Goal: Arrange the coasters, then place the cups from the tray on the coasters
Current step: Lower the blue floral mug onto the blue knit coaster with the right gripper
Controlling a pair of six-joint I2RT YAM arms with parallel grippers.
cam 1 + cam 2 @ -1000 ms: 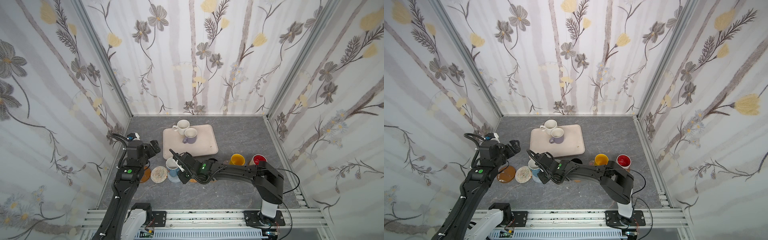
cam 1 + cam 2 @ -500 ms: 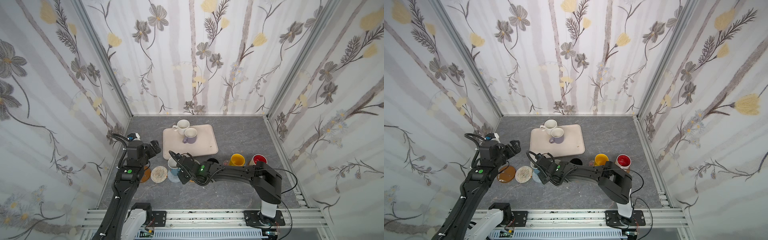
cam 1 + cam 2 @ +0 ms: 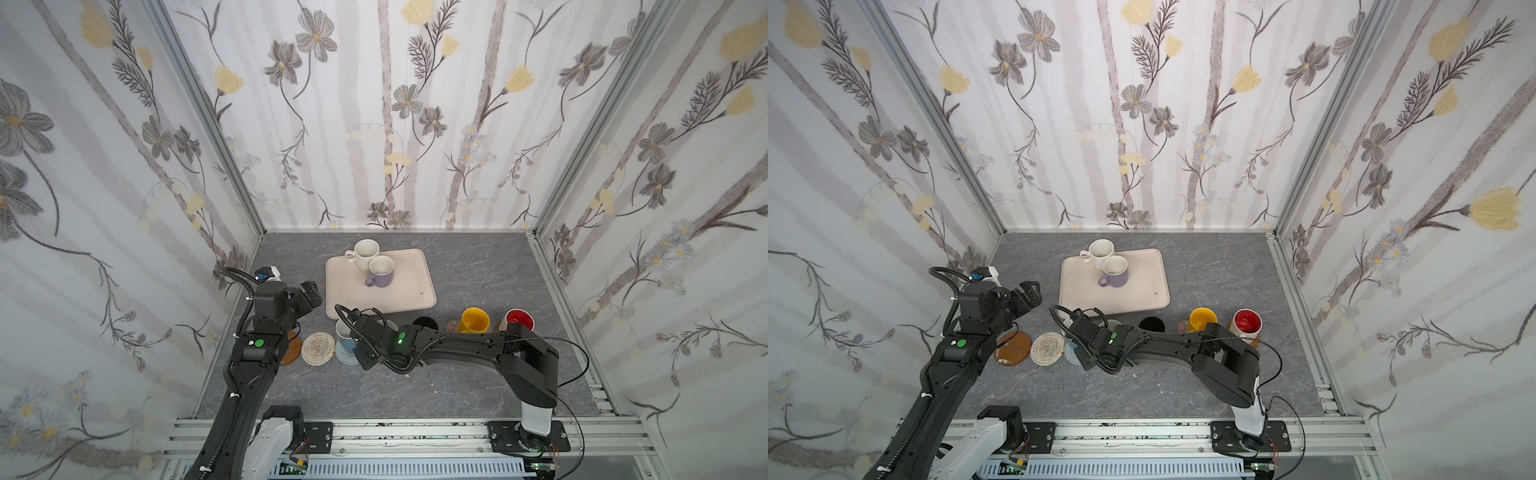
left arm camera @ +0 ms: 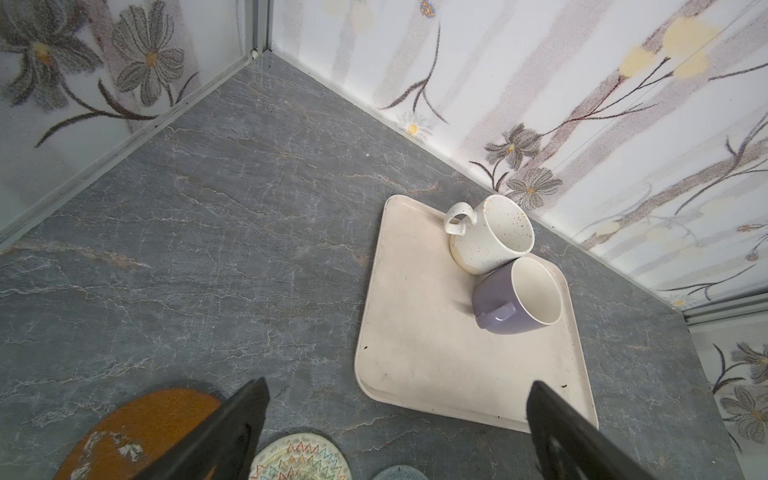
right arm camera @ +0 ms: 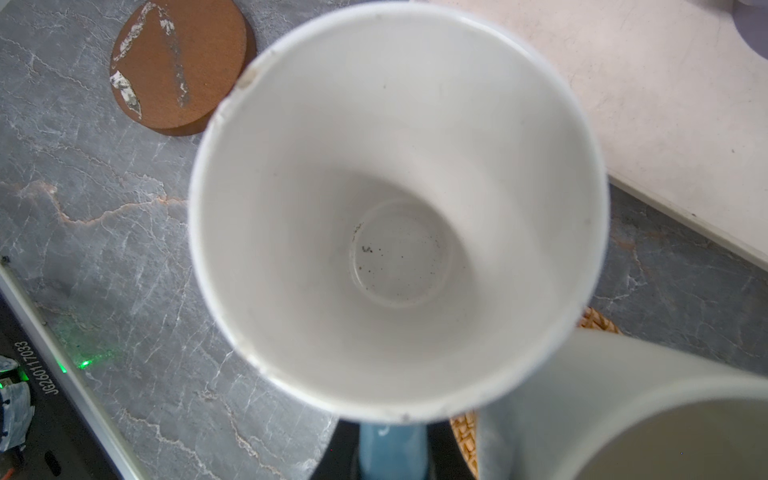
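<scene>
The light blue cup [image 3: 344, 332] is being held upright over the blue crochet coaster [image 3: 345, 358], whose edge is showing beneath it in both top views. Whether the base is being borne by the coaster cannot be told. Its handle [image 5: 392, 449] is being clamped between the fingers of the right hand [image 3: 356, 343].

Just beside it, a cream-white cup [image 5: 623, 415] is being carried by the rattan coaster [image 5: 598, 326]. Further along the worktop [image 3: 478, 266], the black cup [image 3: 424, 323], the yellow cup [image 3: 473, 320] and the red-lined cup [image 3: 519, 322] are being kept in a row, their coasters mostly hidden.

Two cups are being left on the tray [image 3: 399, 293]: the speckled cream cup [image 3: 365, 251] and the lavender cup [image 3: 380, 270], touching each other. Two coasters are being left bare: the brown wooden disc [image 3: 1013, 349] and the round woven coaster [image 3: 318, 349]. The task is judged well past halfway.

The right arm is being stretched low across the middle. The left hand [image 4: 397, 390] is being held spread wide and empty above the worktop, near the tray's corner and facing the tray.
</scene>
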